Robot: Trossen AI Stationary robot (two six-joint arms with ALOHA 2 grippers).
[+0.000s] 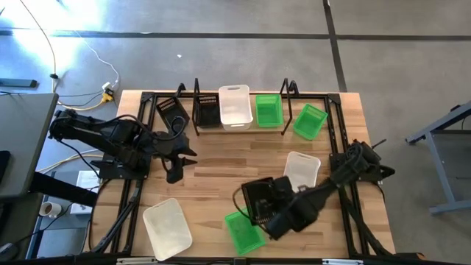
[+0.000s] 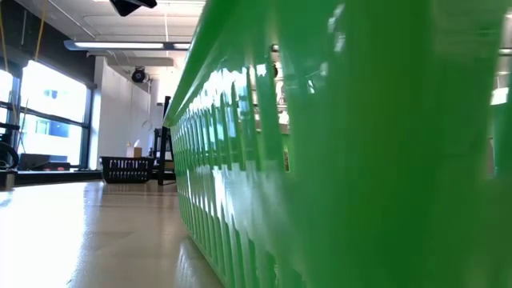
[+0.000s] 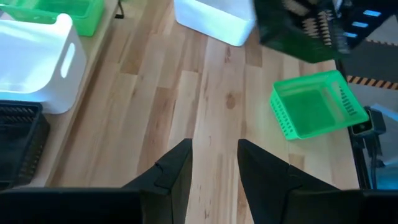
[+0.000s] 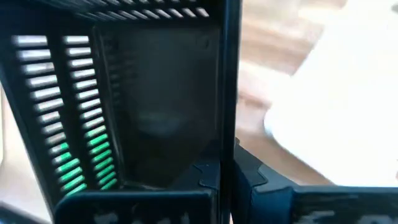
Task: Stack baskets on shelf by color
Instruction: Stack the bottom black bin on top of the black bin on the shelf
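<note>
The shelf [image 1: 333, 118] runs along the table's far edge. On it stand a black basket [image 1: 207, 110], a white one [image 1: 235, 107] and a green one [image 1: 268, 110]. Another green basket [image 1: 310, 121] lies tilted at its right end, and another black one [image 1: 171, 110] lies tilted at its left end. My right gripper [image 1: 266, 210] is shut on a third black basket [image 1: 257, 197] above the table's near middle. Beside it are a green basket [image 1: 243, 232] and a white basket [image 1: 302, 169]. My left gripper [image 1: 176, 163] hangs open at the left, holding nothing. My right gripper pinches one side wall [image 4: 227, 143] of the black basket at its rim, one finger [image 4: 202, 177] inside the basket and the other [image 4: 255, 180] outside. The fingers come from above, slanting down. The basket hangs off the table, over the green basket.
A second white basket [image 1: 168, 228] lies near the table's front left corner. Bare wood lies between my left gripper and the held basket. In the low view the green basket [image 2: 336, 160] fills most of the picture.
</note>
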